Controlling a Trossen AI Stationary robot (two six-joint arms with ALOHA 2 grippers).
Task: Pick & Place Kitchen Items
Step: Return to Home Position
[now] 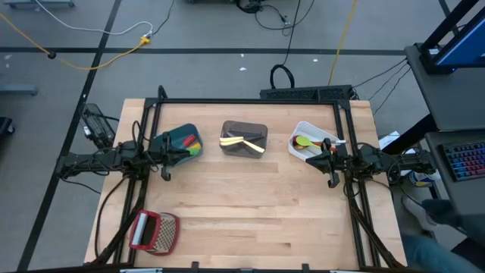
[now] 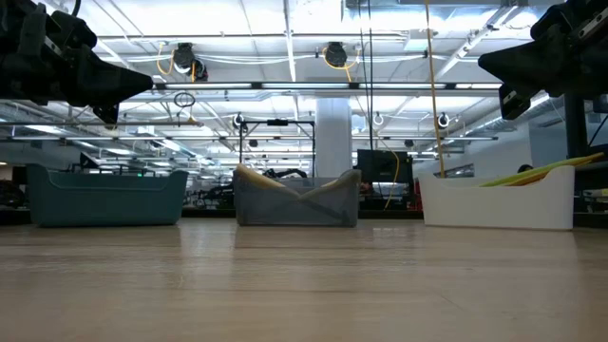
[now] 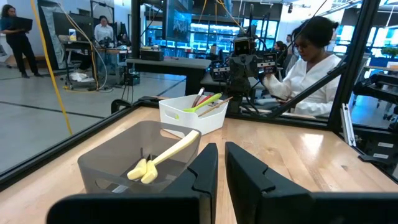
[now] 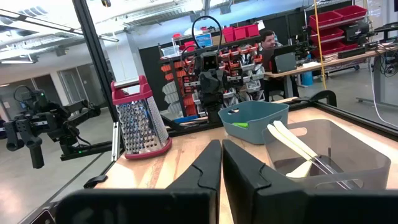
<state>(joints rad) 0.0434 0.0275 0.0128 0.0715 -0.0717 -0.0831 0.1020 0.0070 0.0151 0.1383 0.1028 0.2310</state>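
High view: the left gripper (image 1: 168,154) sits by the table's (image 1: 250,220) left edge and the right gripper (image 1: 324,158) by its right edge, each with fingers drawn almost together on nothing. Along the far edge, cream knives (image 1: 242,142) lie in the grey bin (image 1: 244,123), coloured spatulas (image 1: 195,145) in the teal bin (image 1: 178,135), and a green spoon (image 1: 304,140) in the white bin (image 1: 322,136). A grater (image 1: 154,231) stands near the front left corner.

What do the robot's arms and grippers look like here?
The left arm and right arm are slim, black and jointed, with black cables trailing from them. The left gripper and right gripper each have two matte black, wedge-shaped fingers.
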